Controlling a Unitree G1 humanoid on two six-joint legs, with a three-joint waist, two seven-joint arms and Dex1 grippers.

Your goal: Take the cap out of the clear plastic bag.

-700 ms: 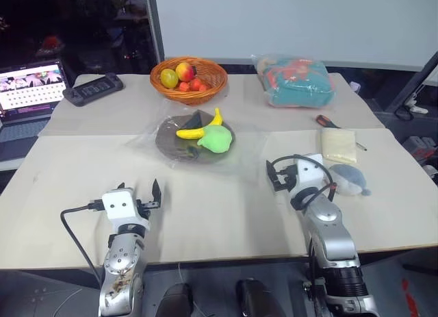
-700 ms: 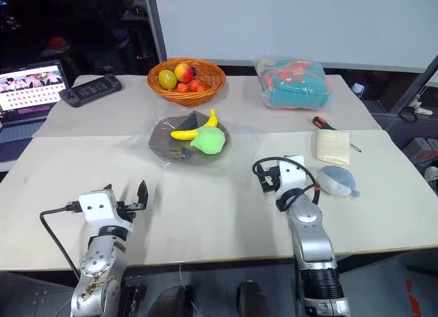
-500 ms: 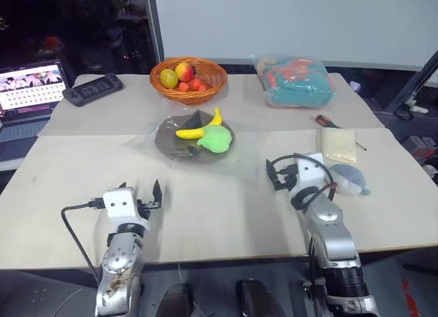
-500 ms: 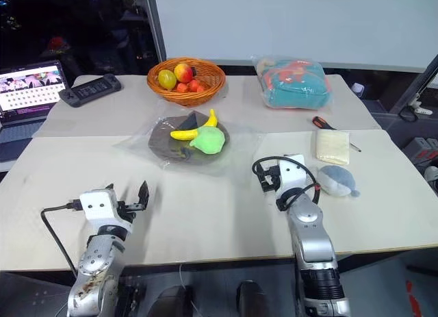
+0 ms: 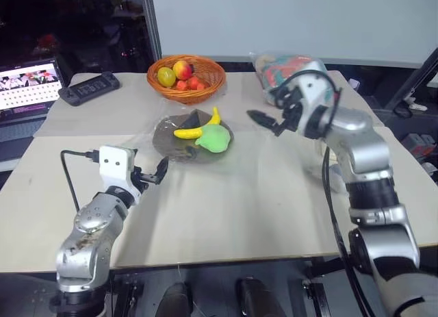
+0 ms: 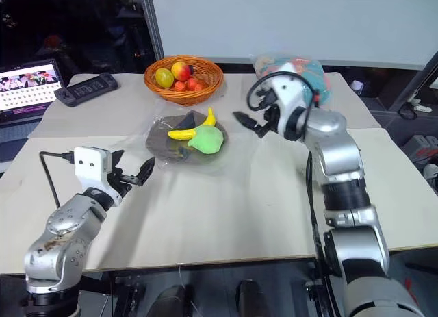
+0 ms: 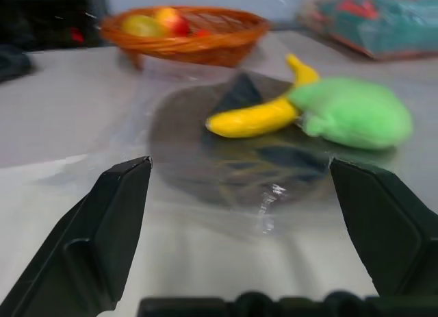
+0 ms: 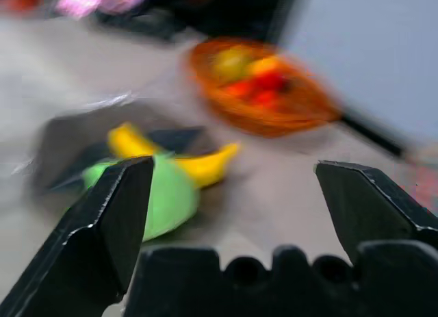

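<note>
Brown soft fabric cap (image 5: 179, 140) lies inside the clear crinkly plastic bag (image 5: 236, 156) mid-tabletop (image 5: 239, 214) — between both wide-open, empty hands; left hand (image 5: 163, 170) nearer, right hand (image 5: 263, 120) above the bag's far-right edge.

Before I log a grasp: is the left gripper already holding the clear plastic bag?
No. The left gripper hangs open just short of the clear plastic bag, its fingers apart with nothing between them.

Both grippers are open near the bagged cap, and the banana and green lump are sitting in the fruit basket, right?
Not quite. The banana and green lump lie on top of the clear plastic bag over the cap, not in the fruit basket, as the left eye view shows. The left gripper and right gripper are indeed open.
</note>
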